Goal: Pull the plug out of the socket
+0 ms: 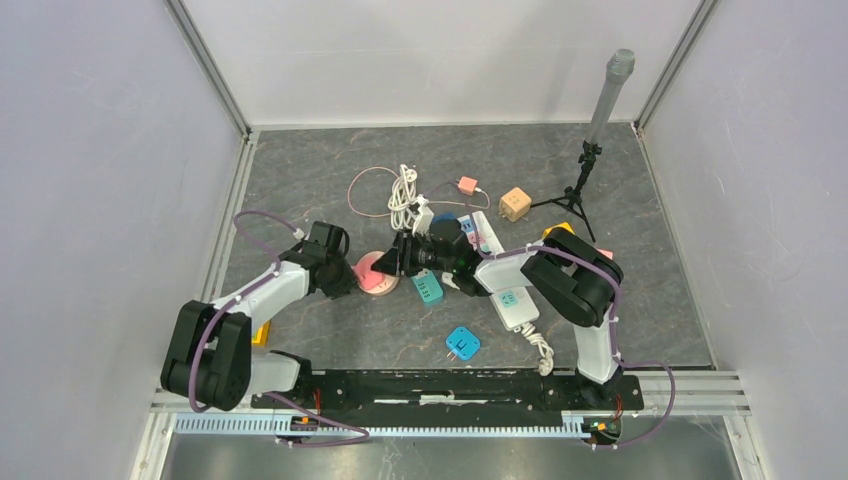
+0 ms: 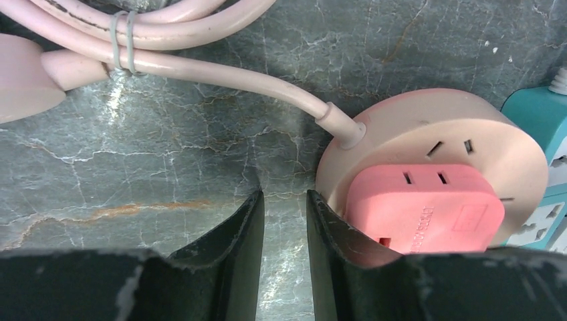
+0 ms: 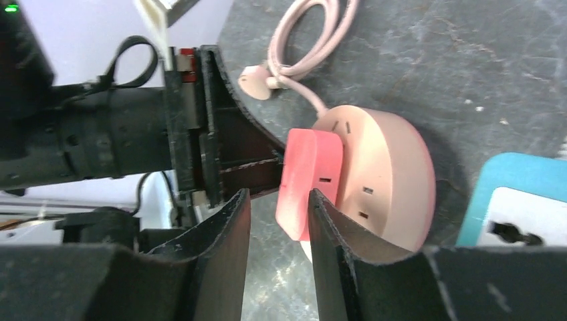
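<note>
A blue square adapter (image 1: 462, 343) lies by itself on the grey counter (image 1: 330, 160). A long white power strip (image 1: 520, 312) is near it. Farther back are an orange cube (image 1: 514, 204), a curled white cord (image 1: 403, 195) and a black tripod (image 1: 578, 188) holding a grey tube (image 1: 612, 90).

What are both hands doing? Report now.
Left hand: slightly open, empty, one finger against the round socket.
Right hand: open at the edge of the pink plug, no firm grip visible.

My left tool (image 2: 284, 195) and right tool (image 3: 279, 192) were black, plug (image 2: 424, 207) coral pink, round socket (image 2: 428, 124) and cable (image 2: 220, 70) pale pink, surface (image 2: 134, 160) grey marble veined white.
</note>
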Motion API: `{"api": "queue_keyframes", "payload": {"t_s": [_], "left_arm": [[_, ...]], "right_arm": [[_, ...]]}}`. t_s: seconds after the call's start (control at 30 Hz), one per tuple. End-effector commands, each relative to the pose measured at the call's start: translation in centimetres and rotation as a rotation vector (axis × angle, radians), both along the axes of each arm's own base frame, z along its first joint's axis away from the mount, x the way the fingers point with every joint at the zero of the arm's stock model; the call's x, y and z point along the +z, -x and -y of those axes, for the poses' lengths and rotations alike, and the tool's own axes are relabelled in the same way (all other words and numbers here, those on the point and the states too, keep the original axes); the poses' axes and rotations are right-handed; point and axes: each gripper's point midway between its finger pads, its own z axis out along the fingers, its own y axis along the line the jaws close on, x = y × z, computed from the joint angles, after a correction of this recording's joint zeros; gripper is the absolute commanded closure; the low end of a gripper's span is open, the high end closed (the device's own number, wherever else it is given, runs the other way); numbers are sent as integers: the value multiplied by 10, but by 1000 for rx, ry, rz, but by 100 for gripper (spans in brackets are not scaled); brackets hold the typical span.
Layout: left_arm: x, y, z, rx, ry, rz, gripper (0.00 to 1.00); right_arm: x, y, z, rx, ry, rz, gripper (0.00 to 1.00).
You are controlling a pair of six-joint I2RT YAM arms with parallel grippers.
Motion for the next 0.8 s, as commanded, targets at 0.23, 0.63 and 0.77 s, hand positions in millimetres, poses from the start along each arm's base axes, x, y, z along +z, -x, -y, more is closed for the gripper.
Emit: {"api": "queue_keyframes", "payload": {"t_s": [0.23, 0.63, 0.77], "left_arm": [[26, -20, 2, 27, 5, 78, 63], [73, -34, 3, 25, -2, 137, 23], [77, -40, 11, 16, 4, 124, 12]], "right_arm": [[58, 6, 1, 39, -182, 69, 62], [3, -40, 54, -178, 248, 154, 54], [-6, -38, 51, -152, 261, 147, 56]]}}
